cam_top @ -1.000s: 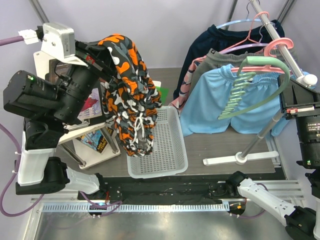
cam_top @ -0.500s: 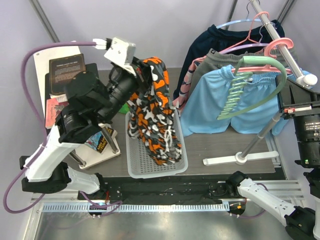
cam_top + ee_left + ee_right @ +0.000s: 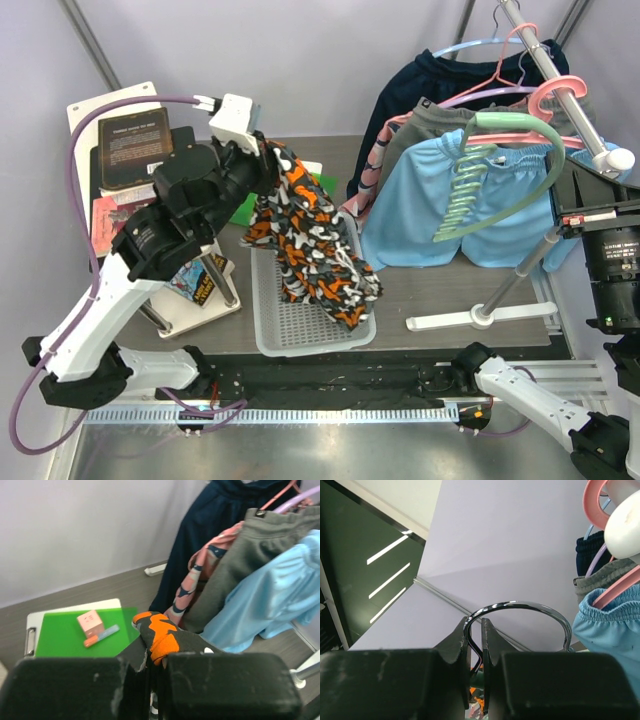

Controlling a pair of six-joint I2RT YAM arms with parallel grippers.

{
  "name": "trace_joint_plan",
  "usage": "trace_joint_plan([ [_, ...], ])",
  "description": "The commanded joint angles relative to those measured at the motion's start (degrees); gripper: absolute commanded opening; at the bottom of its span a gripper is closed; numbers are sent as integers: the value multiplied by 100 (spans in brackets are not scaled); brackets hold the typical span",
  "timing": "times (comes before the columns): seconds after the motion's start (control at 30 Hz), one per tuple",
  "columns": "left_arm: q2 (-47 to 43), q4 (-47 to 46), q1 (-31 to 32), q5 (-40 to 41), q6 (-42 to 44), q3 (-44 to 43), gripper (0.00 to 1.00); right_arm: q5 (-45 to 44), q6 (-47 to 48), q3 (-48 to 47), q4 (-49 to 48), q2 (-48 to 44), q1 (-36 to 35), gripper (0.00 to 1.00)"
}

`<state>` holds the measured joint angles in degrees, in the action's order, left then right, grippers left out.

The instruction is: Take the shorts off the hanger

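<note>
Left gripper (image 3: 156,662) pinches the camo shorts (image 3: 310,250), right gripper (image 3: 475,645) nips the hanger hook (image 3: 520,607); the shorts overhang the right rim of the basket (image 3: 300,340) and may slide out on release.

No legible text or labels.

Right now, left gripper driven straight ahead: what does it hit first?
Left gripper, shut on the camo shorts, would likely reach the pink patterned garment beside the grey shorts first; depth is unclear.
</note>
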<state>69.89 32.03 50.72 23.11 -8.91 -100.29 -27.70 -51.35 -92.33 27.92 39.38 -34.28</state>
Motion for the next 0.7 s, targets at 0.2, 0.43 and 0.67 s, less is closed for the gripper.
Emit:
trace_joint_plan([
  [0.2,216,110,-748,-1386,-610,1,0,72,-94,-39,-305,141,1,1],
  [0.43,903,-311,-748,-3848,-2175,562,0,55,-68,-48,-296,97,9,1],
  [0.67,790,-320,-748,-4095,-2509,1282,0,-68,-50,40,-226,-61,1,1],
])
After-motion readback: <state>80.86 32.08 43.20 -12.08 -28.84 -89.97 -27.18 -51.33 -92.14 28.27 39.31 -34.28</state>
